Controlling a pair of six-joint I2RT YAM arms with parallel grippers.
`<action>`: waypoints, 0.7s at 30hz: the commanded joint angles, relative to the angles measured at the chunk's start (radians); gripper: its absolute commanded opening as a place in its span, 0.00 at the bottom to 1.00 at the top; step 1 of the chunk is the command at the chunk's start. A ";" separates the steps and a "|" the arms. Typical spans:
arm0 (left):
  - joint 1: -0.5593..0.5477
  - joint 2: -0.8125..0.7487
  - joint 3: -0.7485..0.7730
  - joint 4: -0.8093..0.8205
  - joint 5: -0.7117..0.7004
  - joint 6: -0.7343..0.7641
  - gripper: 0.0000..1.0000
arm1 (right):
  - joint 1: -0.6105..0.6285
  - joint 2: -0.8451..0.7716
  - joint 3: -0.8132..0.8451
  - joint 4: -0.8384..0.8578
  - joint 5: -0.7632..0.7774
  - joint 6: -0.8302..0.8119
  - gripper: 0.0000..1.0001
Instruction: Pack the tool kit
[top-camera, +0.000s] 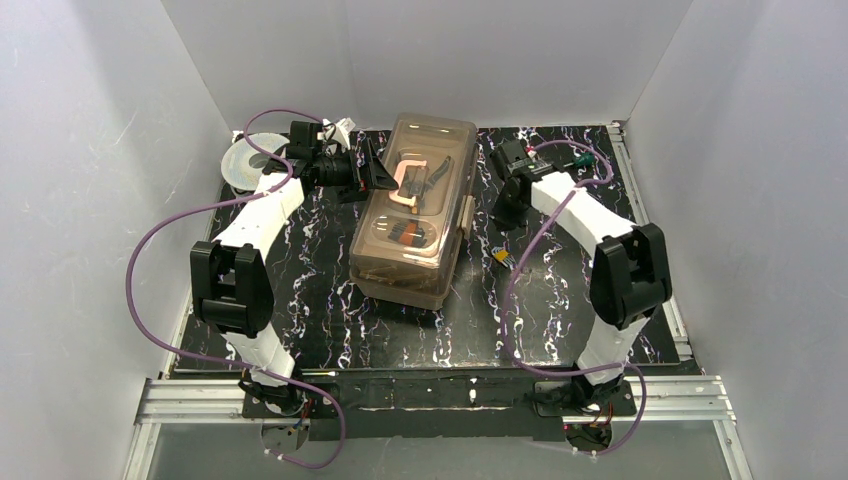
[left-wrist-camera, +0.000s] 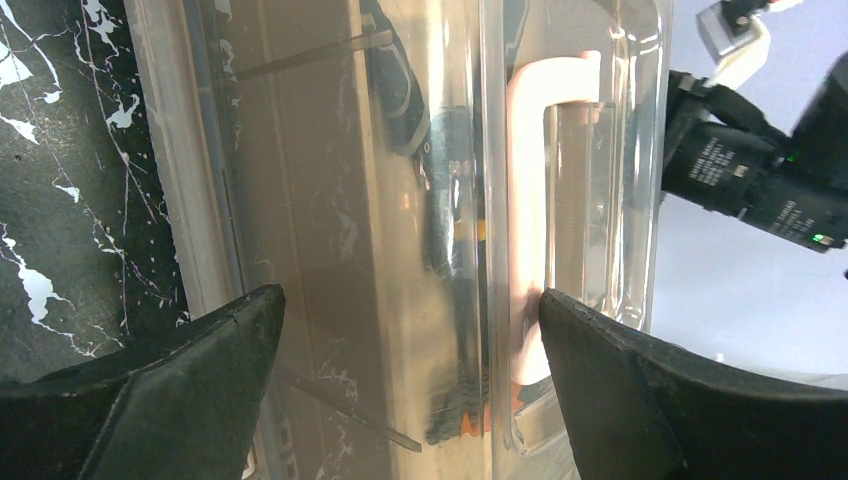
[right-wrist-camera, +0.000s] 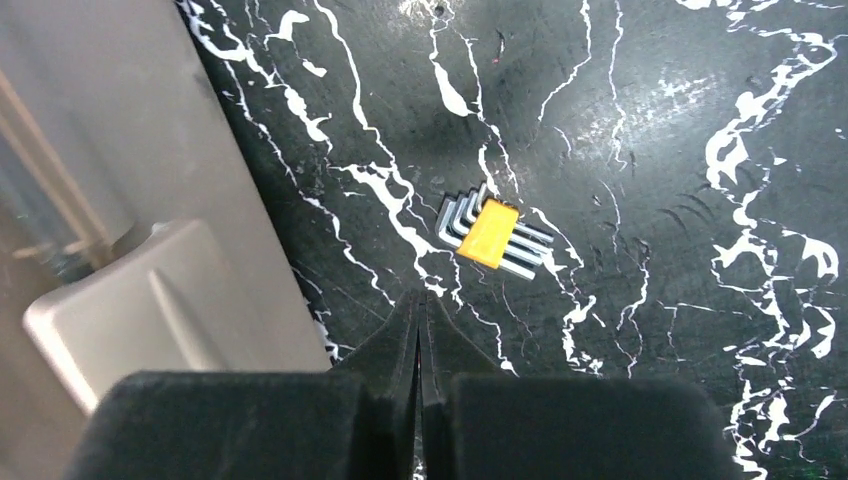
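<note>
At the middle of the black marbled table (top-camera: 320, 290) stands the tan toolbox (top-camera: 415, 215), its long side running away from the arm bases and its smoky lid (top-camera: 430, 150) down. The cream handle (top-camera: 405, 180) lies along the top of the lid. Dark tool shapes and a touch of orange show through the plastic, though which tools they are I cannot make out.

The left gripper (top-camera: 375, 175) is at the far left flank of the toolbox, level with the handle. In its wrist view its jaws stand wide apart and hold nothing. One finger (left-wrist-camera: 180, 380) is over the box's near edge and the other (left-wrist-camera: 640, 390) is just beside the handle (left-wrist-camera: 525, 200). Whether either pad touches the lid cannot be told.

The right gripper (top-camera: 505, 220) hangs over bare table just right of the toolbox, its jaws pressed together with nothing between them (right-wrist-camera: 420, 300). Beyond its tips a set of hex keys (right-wrist-camera: 487, 237) in an orange-yellow holder lies flat on the table, apart from the box. A cream latch (right-wrist-camera: 150, 300) on the box's side shows at the left of that wrist view.

A round grey wire spool (top-camera: 245, 160) lies at the far left corner.
</note>
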 joint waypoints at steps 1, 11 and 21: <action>-0.017 -0.020 -0.022 -0.056 0.020 0.018 0.98 | 0.007 0.060 0.037 0.063 -0.050 0.009 0.01; -0.017 0.018 -0.047 -0.008 0.072 -0.028 0.98 | 0.053 0.084 -0.108 0.667 -0.613 0.060 0.01; -0.052 0.040 -0.057 0.001 0.051 -0.029 0.98 | 0.045 0.088 -0.087 0.671 -0.651 0.041 0.01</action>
